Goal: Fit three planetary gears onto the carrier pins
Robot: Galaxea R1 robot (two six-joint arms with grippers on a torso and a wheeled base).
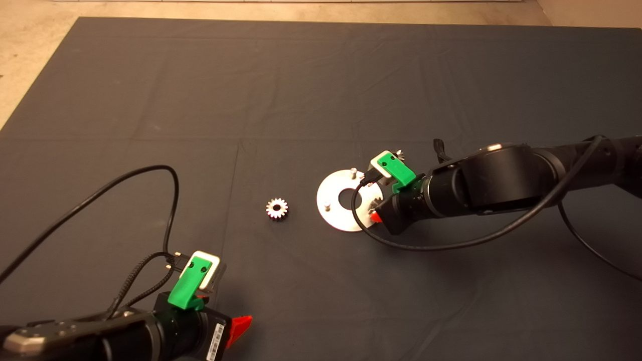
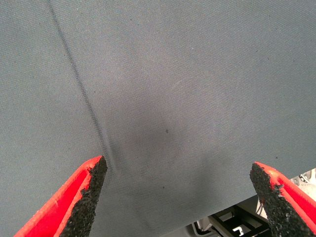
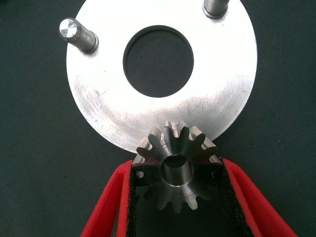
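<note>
My right gripper (image 3: 177, 170) is shut on a planetary gear (image 3: 175, 170) and holds it over the near rim of the shiny round plate (image 3: 217, 89). Two carrier pins (image 3: 78, 34) (image 3: 216, 7) stand bare on the plate. The third pin is hidden under the gear. In the head view the right gripper (image 1: 375, 213) covers the right side of the plate (image 1: 333, 218). A second gear (image 1: 277, 208) lies on the mat left of the plate. A third gear (image 1: 399, 154) shows just behind the right wrist. My left gripper (image 1: 241, 326) is open and empty at the lower left.
The dark mat (image 1: 301, 90) stretches wide behind and around the plate. A black cable (image 1: 170, 200) loops over the mat from the left arm. The left wrist view shows bare mat (image 2: 173, 98) between its fingers and a black frame past the mat's edge.
</note>
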